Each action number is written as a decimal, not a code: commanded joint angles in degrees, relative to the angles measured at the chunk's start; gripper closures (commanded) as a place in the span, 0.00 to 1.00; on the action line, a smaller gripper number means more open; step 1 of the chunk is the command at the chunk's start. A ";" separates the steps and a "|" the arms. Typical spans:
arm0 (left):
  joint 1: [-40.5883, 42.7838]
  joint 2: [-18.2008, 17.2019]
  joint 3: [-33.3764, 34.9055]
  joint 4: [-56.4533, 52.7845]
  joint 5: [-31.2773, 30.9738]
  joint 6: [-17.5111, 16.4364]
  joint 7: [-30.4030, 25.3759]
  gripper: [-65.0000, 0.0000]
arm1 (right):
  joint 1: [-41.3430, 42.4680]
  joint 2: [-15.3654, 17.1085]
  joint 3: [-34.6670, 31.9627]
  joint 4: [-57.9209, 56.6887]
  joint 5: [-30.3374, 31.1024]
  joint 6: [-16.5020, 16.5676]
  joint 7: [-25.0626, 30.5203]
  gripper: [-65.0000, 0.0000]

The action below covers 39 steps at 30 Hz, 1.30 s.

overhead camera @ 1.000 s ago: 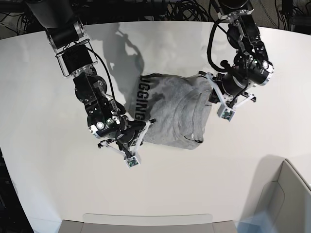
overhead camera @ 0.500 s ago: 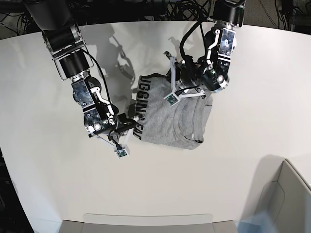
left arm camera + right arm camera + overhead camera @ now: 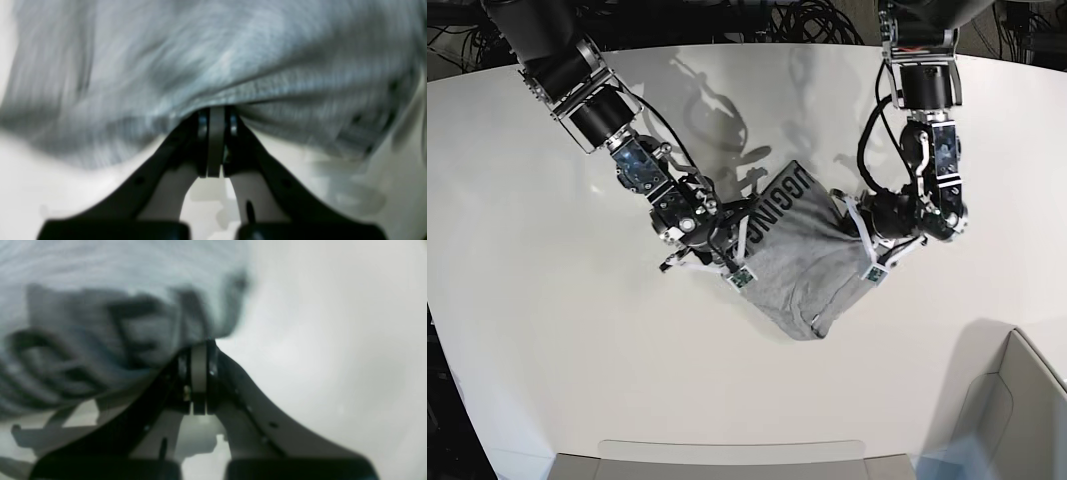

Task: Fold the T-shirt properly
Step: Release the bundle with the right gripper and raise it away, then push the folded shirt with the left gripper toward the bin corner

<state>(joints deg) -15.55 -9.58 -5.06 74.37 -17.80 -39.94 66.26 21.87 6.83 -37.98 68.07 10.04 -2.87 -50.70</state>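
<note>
The heather-grey T-shirt (image 3: 807,265) is a folded bundle in the middle of the white table (image 3: 547,330), turned diagonally, with its black lettering (image 3: 779,205) along the upper left edge. My left gripper (image 3: 863,250) is shut on the shirt's right edge; the left wrist view shows its tips (image 3: 216,115) closed on plain grey cloth (image 3: 213,60). My right gripper (image 3: 739,250) is shut on the shirt's left edge; the right wrist view shows its tips (image 3: 199,346) closed on cloth with blurred black letters (image 3: 100,316). Both wrist views are motion-blurred.
A grey bin (image 3: 1017,420) stands at the lower right corner. A pale tray edge (image 3: 727,460) runs along the table's front. Dark cables (image 3: 757,20) lie behind the table's back edge.
The shirt has turned and shifted right and down, its lettering now running diagonally. My left arm swung from the shirt's top middle to its right edge. My right arm moved up and right.
</note>
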 commanded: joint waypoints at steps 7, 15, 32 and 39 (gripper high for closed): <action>-10.16 -0.04 -0.17 -9.36 -0.44 -0.06 -8.90 1.00 | -6.18 -2.48 -4.53 6.87 5.30 2.39 -2.62 1.00; -12.27 0.05 -6.06 -2.24 -0.70 0.43 -10.22 1.00 | -17.43 3.24 14.55 29.73 5.47 2.48 -2.71 1.00; 2.41 12.62 0.18 9.63 -0.62 0.51 -20.50 1.00 | -28.59 2.18 43.91 41.16 5.56 2.92 -2.71 1.00; 3.20 12.79 3.52 -1.01 -0.53 0.60 -31.40 1.00 | -30.53 2.88 43.82 41.25 5.47 2.92 -2.71 1.00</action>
<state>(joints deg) -10.83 3.05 -1.50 72.23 -17.39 -38.96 36.25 -9.30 9.45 5.67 108.33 15.09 -0.14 -54.61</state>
